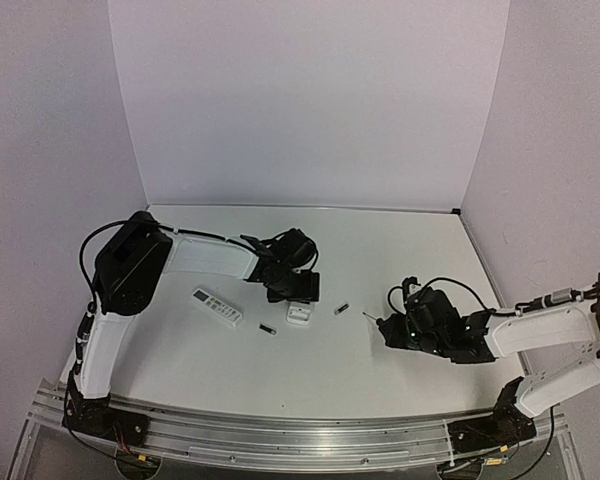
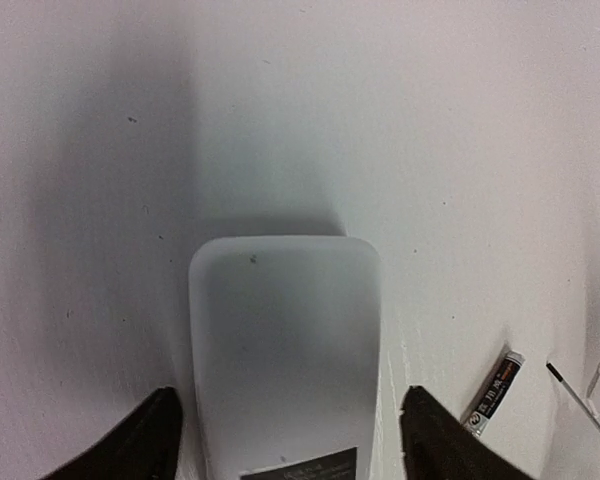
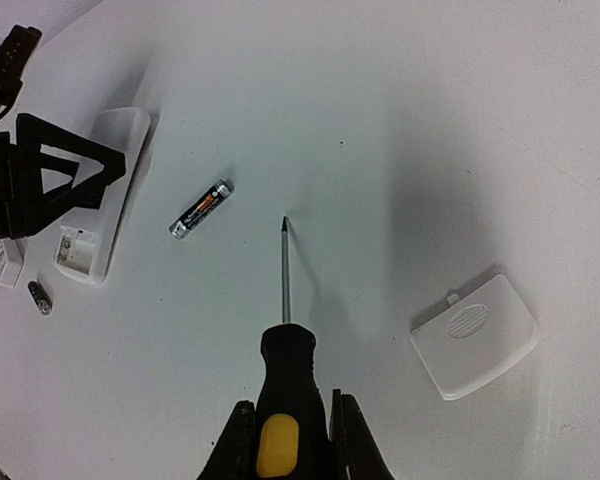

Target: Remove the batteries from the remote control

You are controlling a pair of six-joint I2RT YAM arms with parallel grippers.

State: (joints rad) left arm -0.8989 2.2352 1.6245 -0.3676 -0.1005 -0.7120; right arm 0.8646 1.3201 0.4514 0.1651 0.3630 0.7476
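Note:
The remote control (image 1: 300,314) lies back up near the table's middle. Its plain white back shows in the lower middle of the left wrist view (image 2: 285,340). My left gripper (image 1: 298,292) is open, one finger (image 2: 152,440) on each side of the remote with small gaps. In the right wrist view the remote's (image 3: 115,180) battery recess stands uncovered at its near end. One battery (image 1: 342,311) lies to the remote's right, also in the wrist views (image 2: 492,390) (image 3: 201,209). The other battery (image 1: 268,329) (image 3: 40,297) lies to its left. My right gripper (image 1: 392,330) (image 3: 292,405) is shut on a black-and-yellow screwdriver (image 3: 285,380).
A slimmer white remote (image 1: 217,306) lies left of the task remote. The white square cover piece (image 3: 475,335) lies on the table right of the screwdriver. The screwdriver's tip (image 2: 580,400) points toward the right battery. White walls close the back and sides.

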